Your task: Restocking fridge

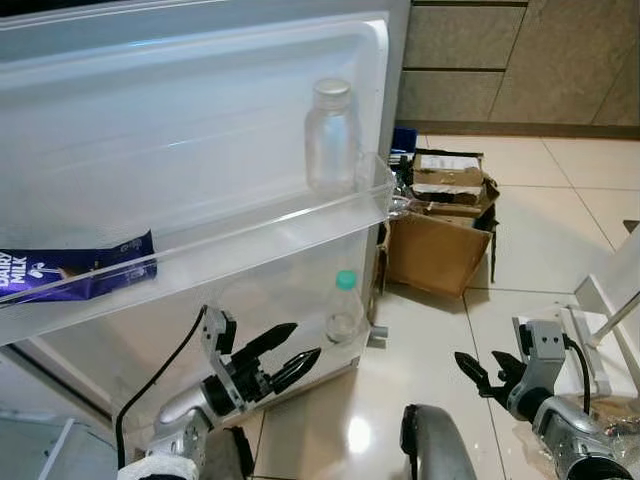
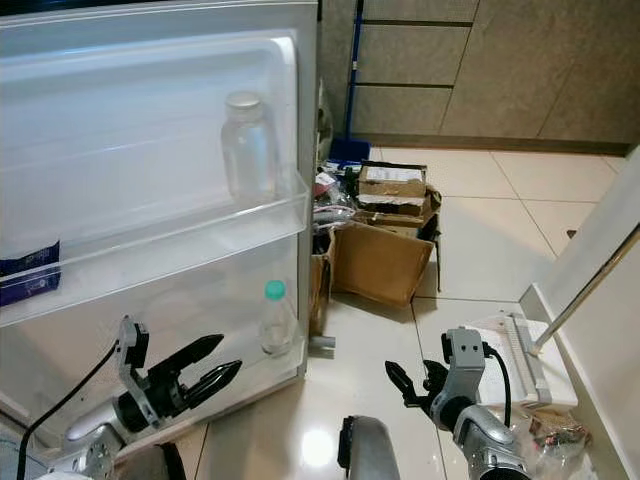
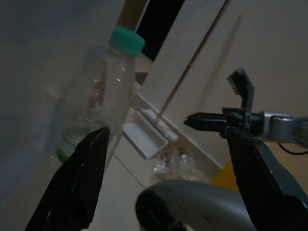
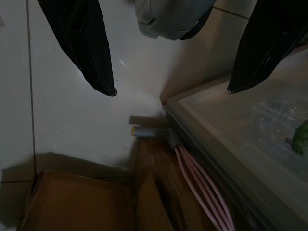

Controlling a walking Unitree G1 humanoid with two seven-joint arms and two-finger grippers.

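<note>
Standing open before the robot, the fridge door [image 1: 200,130] carries 2 clear shelves. At the far left of the upper shelf [image 1: 250,235] lies a purple Dairy Milk chocolate bar [image 1: 75,272], flat along the shelf front. Further right, at the shelf's outer end, a clear bottle with a pale cap [image 1: 331,137] stands upright. Below it, in the lower shelf, a smaller clear bottle with a green cap [image 1: 343,310] stands upright near the door's outer corner.

The left gripper [image 1: 285,355] hovers low in front of the lower shelf, its 2 black fingers spread apart and empty, tips pointing toward the green-capped bottle, close to it but not touching. In the left wrist view that bottle sits just beyond 1 fingertip.

Right of the door, an opened cardboard box [image 1: 440,250] with jumbled contents rests on the pale tiled floor [image 1: 540,200], beneath grey cabinet fronts [image 1: 560,60].

At the far right, the right gripper [image 1: 482,367] is held low over the floor, fingers parted and holding nothing, beside a white rack [image 1: 600,310].
</note>
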